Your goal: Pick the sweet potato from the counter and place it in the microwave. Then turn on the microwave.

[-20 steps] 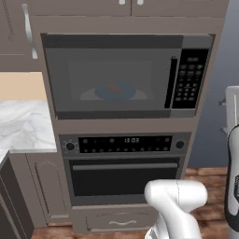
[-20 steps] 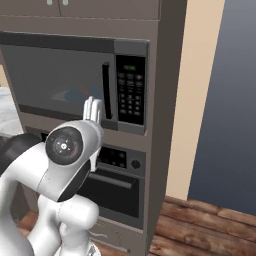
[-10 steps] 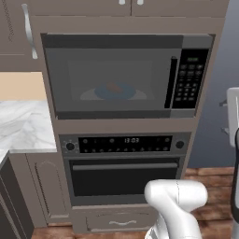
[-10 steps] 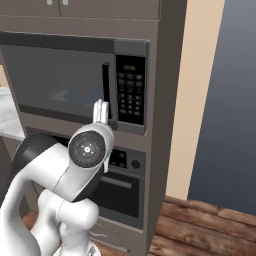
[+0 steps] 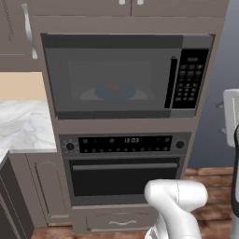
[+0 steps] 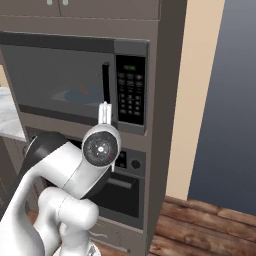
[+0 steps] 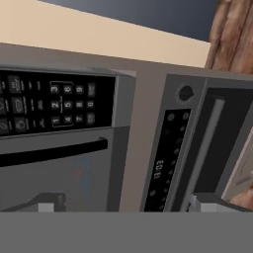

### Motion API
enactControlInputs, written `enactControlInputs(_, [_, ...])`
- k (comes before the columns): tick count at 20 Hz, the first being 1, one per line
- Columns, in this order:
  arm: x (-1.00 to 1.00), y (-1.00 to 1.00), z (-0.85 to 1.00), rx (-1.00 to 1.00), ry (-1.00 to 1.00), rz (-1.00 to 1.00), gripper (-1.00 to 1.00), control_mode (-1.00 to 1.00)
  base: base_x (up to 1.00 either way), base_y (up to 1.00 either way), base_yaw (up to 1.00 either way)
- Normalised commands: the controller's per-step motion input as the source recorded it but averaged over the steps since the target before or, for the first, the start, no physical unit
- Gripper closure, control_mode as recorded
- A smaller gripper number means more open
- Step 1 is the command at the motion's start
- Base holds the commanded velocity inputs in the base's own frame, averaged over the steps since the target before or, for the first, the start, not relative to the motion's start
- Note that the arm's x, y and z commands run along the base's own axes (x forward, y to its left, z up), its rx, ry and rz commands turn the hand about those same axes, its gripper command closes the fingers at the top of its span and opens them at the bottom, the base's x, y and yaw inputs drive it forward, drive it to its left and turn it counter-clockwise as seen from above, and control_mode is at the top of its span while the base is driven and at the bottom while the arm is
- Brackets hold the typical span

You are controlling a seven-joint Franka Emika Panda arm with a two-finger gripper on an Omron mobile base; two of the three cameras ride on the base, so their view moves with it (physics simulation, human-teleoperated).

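Kitchen wall stack: microwave door shut, sweet potato inside on blue plate, behind the glass. My end effector open, empty, facing microwave's keypad and oven below it.

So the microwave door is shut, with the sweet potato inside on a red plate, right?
Nearly. The microwave door is shut and the sweet potato sits inside, but the plate is blue, not red, as the left base view shows through the glass.
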Motion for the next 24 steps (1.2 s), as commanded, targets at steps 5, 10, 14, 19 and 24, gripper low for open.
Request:
enactControlInputs(5, [0.12,-0.02,-0.11,0.02,0.0,0.07,-1.0,-1.0,0.0,0.0,0.0])
enactControlInputs(10, [0.16,-0.04,-0.06,0.03,0.0,0.05,-1.0,-1.0,0.0,0.0,0.0])
enactControlInputs(14, [0.16,-0.06,-0.04,0.04,0.0,0.03,-1.0,-1.0,0.0,0.0,0.0])
enactControlInputs(19, [0.14,-0.02,-0.02,0.01,0.0,0.0,-1.0,-1.0,0.0,0.0,0.0])
enactControlInputs(24, [0.12,0.0,-0.02,0.0,0.0,0.0,-1.0,-1.0,0.0,0.0,0.0])
